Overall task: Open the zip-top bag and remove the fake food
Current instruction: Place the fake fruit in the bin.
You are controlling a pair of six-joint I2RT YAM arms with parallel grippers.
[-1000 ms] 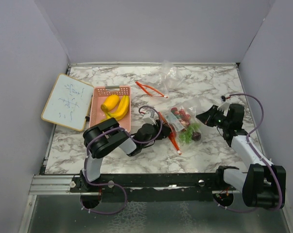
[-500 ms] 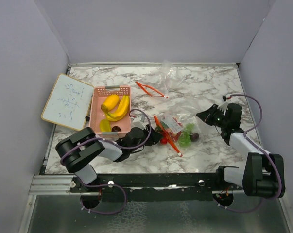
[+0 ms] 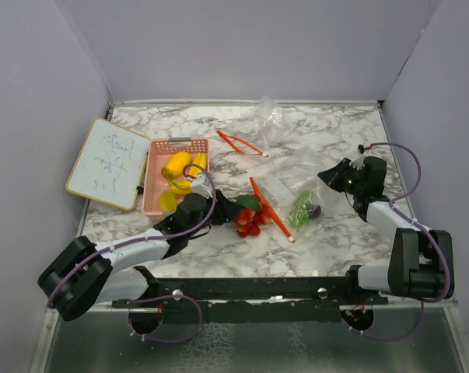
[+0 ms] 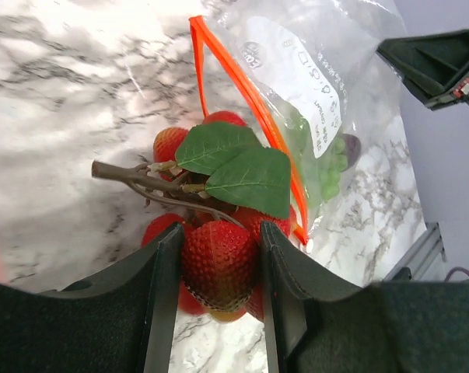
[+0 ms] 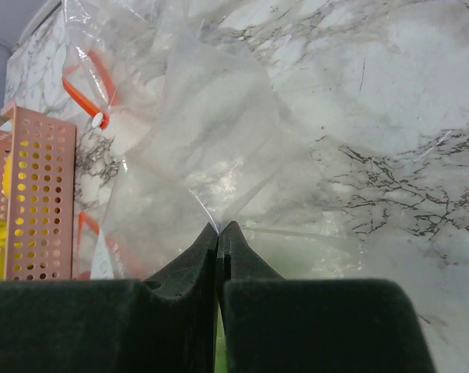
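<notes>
My left gripper (image 3: 228,212) (image 4: 218,268) is shut on one red strawberry (image 4: 218,260) of a strawberry bunch (image 3: 250,221) with green leaves (image 4: 242,165). The bunch is held up over the table just outside the clear zip-top bag (image 3: 290,193), beside its open orange zip (image 4: 246,85). Green grapes (image 3: 302,208) (image 4: 325,167) and a dark purple piece (image 3: 315,210) are still inside the bag. My right gripper (image 3: 333,177) (image 5: 219,228) is shut on a pinch of the bag's film (image 5: 211,140) at its far right end.
A pink slotted basket (image 3: 153,180) (image 5: 32,194) at the left holds a yellow banana (image 3: 184,180) and lemon shapes. A whiteboard (image 3: 108,162) lies further left. A second, empty clear bag (image 3: 267,118) with an orange zip lies at the back.
My left gripper has drawn the strawberry bunch out of the bag's mouth to the left, and the left arm has stretched low over the table. The right gripper still holds the bag.
</notes>
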